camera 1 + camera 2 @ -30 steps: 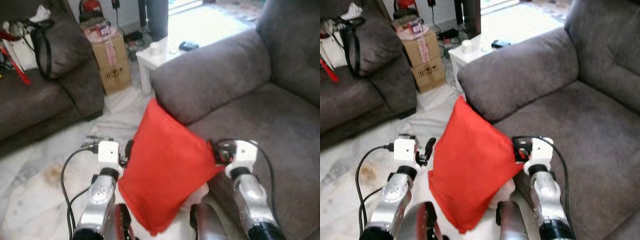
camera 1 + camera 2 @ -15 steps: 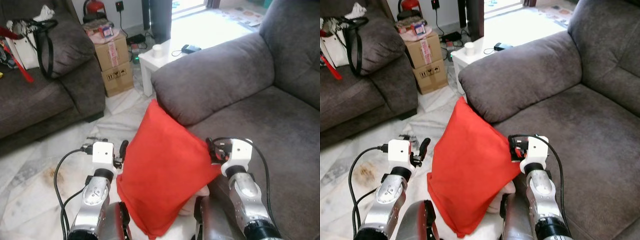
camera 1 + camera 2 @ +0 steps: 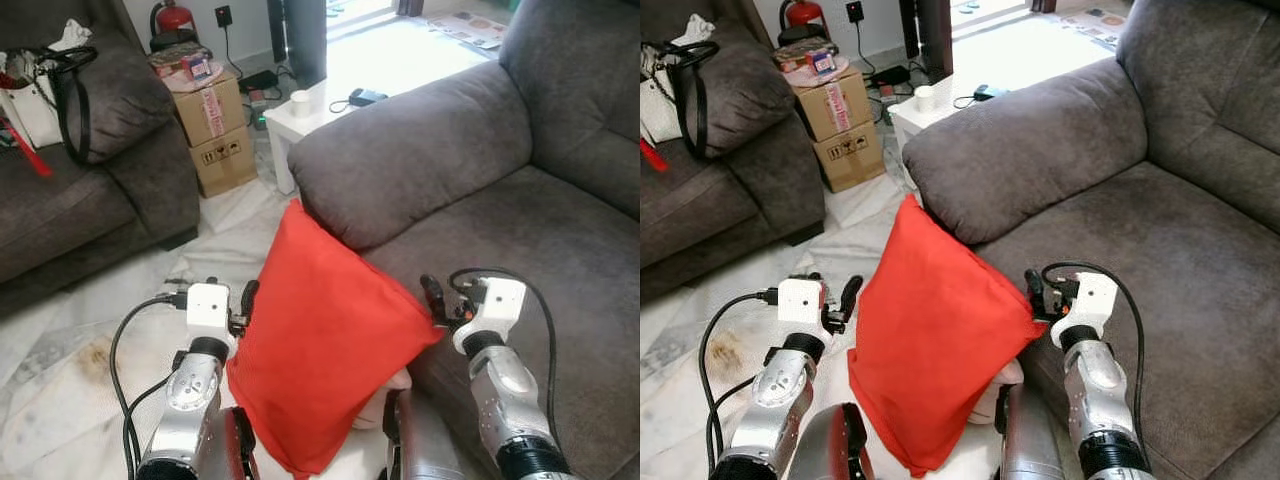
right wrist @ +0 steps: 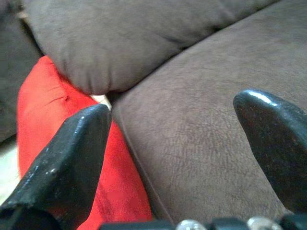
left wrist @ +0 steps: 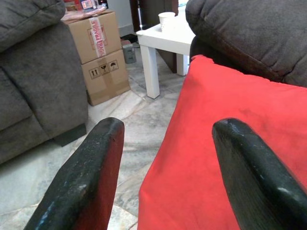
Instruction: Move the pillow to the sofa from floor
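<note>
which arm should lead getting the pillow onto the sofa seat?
Probably the right. The right gripper sits at the red pillow's sofa-side corner, right over the sofa seat. The left gripper is on the pillow's floor side, farther from the seat; both are open.

The pillow (image 3: 325, 345) stands between the left tool (image 3: 247, 300) and right tool (image 3: 433, 297), against the sofa (image 3: 520, 210) on its right. Boxes (image 3: 205, 125) and a side table (image 3: 300, 115) lie far.

The broad grey fabric sofa seat (image 3: 520, 250) lies bare toward its back corner; its padded armrest (image 3: 410, 150) overhangs the red square pillow (image 3: 320, 340).
</note>
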{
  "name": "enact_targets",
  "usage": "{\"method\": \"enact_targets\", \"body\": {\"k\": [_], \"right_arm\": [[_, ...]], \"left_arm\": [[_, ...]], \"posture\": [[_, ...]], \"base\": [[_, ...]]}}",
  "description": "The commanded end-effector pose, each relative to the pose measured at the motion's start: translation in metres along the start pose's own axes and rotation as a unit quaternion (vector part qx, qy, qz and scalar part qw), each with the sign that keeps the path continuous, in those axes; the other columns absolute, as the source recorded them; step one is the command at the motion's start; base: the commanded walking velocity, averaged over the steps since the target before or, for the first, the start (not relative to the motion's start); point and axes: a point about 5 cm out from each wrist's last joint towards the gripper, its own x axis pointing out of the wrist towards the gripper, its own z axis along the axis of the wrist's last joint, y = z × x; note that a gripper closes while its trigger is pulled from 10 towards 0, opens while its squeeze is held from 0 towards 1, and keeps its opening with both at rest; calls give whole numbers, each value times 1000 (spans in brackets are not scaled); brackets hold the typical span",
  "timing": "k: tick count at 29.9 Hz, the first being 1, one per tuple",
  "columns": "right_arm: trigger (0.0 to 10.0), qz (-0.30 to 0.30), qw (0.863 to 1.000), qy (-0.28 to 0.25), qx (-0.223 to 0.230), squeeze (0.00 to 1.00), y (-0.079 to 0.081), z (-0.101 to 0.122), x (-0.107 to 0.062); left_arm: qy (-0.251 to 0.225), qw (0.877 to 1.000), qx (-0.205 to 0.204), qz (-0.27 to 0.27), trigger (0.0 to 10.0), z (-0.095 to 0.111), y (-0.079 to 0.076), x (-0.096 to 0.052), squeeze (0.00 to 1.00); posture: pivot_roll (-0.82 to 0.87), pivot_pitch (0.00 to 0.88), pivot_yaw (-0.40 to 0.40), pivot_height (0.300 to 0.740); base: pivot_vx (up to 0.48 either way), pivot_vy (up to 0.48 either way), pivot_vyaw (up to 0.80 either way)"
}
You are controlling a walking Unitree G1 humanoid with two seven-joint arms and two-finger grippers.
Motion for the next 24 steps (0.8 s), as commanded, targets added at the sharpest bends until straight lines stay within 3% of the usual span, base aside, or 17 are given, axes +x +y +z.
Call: {"method": "enact_targets", "body": {"k": [1, 7, 9, 13, 15, 19, 24], "right_arm": [[10000, 11, 1000, 16, -4, 1000, -10, -4, -8], [10000, -26, 999, 32, -10, 1000, -39, -7, -23], [10000, -33, 999, 40, -12, 1000, -42, -10, -26], [10000, -24, 999, 49, 5, 1000, -39, -18, -28], [10000, -2, 998, 51, 34, 1000, -31, -21, -27], [10000, 39, 997, 56, 44, 1000, -22, -26, -28], [10000, 32, 996, 44, 77, 1000, -28, -24, -31]], "left_arm": [[11, 1000, 5, 1, 10000, -5, 5, -5, 0], [29, 999, 20, 6, 10000, -16, 13, -18, 0], [33, 999, 23, 6, 10000, -17, 14, -20, 0], [35, 999, 23, 7, 10000, -18, 16, -21, 0], [35, 999, 23, 6, 10000, -18, 15, -20, 0], [36, 999, 22, 5, 10000, -18, 15, -20, 0], [39, 999, 21, 5, 10000, -19, 15, -21, 0]], "posture": [[-90, 121, 57, 561], [-88, 123, 58, 561], [-86, 123, 59, 561], [-86, 123, 61, 561], [-83, 123, 63, 561], [-83, 122, 62, 561], [-84, 124, 61, 561]], "base": [[0, 0, 0], [0, 0, 0], [0, 0, 0], [0, 0, 0], [0, 0, 0], [0, 0, 0], [0, 0, 0]]}}
